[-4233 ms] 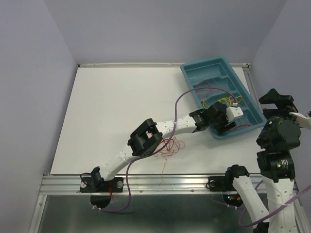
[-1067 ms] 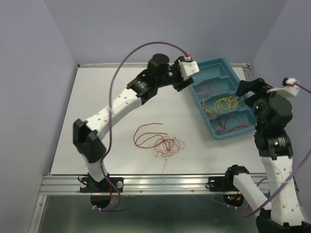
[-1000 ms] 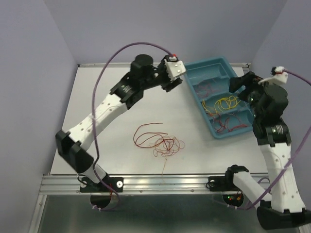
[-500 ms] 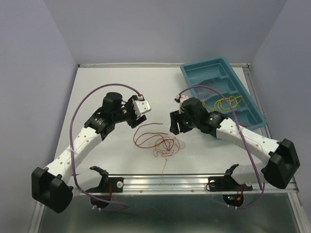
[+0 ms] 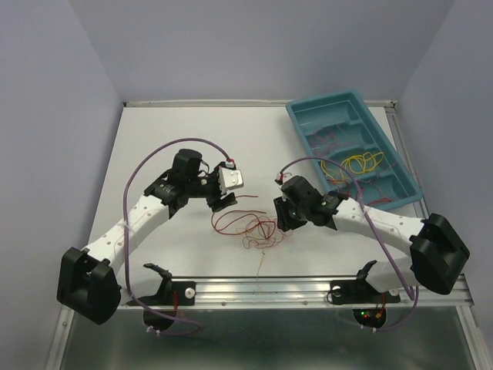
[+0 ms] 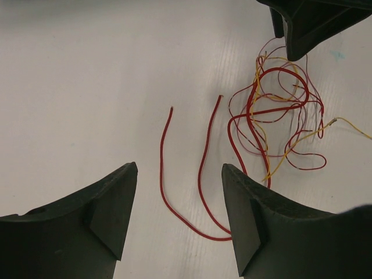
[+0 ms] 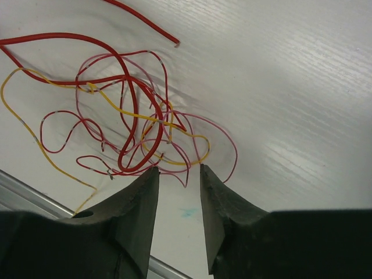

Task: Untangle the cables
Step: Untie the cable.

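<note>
The cables (image 5: 258, 227) lie as a small tangle of thin red, pink and yellow strands on the white table. A thicker red strand (image 6: 200, 174) loops out to the tangle's left. My left gripper (image 5: 221, 202) hovers over that loop, and its open jaws (image 6: 178, 168) straddle the strand's two runs. My right gripper (image 5: 283, 217) is at the tangle's right edge. Its jaws (image 7: 179, 168) stand narrowly apart, their tips just above the tangle's (image 7: 133, 128) nearest pink loops. The right fingers (image 6: 296, 29) show beyond the tangle (image 6: 279, 116) in the left wrist view.
A teal tray (image 5: 323, 99) with compartments sits at the back right and holds sorted red and yellow strands (image 5: 354, 163). An aluminium rail (image 5: 254, 289) runs along the near table edge, close below the tangle.
Both arms have swung from near the tray over to the tangle. In the last half second the right gripper moved over the tangle's edge and its jaws narrowed.
</note>
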Motion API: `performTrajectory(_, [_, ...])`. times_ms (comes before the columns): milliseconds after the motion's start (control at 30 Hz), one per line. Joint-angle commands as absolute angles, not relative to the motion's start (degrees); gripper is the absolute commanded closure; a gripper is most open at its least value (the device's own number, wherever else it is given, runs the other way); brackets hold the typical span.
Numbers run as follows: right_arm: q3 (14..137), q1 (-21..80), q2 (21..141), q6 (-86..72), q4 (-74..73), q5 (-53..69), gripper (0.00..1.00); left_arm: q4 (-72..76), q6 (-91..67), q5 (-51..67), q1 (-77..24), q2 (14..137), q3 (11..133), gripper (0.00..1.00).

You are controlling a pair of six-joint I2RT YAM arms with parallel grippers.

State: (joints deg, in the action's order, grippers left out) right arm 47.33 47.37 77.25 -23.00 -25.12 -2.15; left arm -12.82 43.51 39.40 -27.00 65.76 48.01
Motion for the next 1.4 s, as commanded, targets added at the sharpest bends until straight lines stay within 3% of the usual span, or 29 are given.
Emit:
performTrajectory(0, [46.0, 48.1, 78.7, -24.3, -19.4, -2.5, 0.64, -11.6, 44.4, 42.9, -27.9, 67.4, 48.9, 0.3])
performTrajectory(167, [45.7, 48.2, 80.5, -23.7, -18.0, -2.0, 0.74, -8.0, 43.7, 42.8, -29.8, 70.6, 48.6, 0.31])
performTrajectory(300, [45.3, 48.3, 80.8, -23.4, -17.2, -1.6, 0.75, -4.7, 42.7, 42.1, -31.8, 74.5, 49.4, 0.31])
performTrajectory(400, [44.7, 48.3, 80.8, -23.3, -17.1, -2.0, 1.0, -3.1, 41.4, 41.7, -33.6, 79.4, 51.1, 0.32])
performTrajectory(667, [41.0, 48.3, 67.3, -25.0, -16.9, -6.7, 0.99, -0.3, 37.9, 42.3, -38.8, 88.2, 53.5, 0.39])
performTrajectory(1000, [40.5, 48.3, 67.1, -25.8, -18.5, -8.6, 0.99, -1.5, 38.6, 46.5, -40.9, 92.8, 55.8, 0.44])
performTrajectory(1167, [40.5, 48.3, 65.3, -26.1, -18.5, -10.0, 0.99, -3.3, 38.6, 44.6, -41.7, 96.5, 57.7, 0.69])
performTrajectory(1367, [40.9, 48.3, 60.9, -27.8, -19.1, -12.6, 1.0, -5.0, 39.6, 45.7, -41.7, 96.2, 57.6, 0.62])
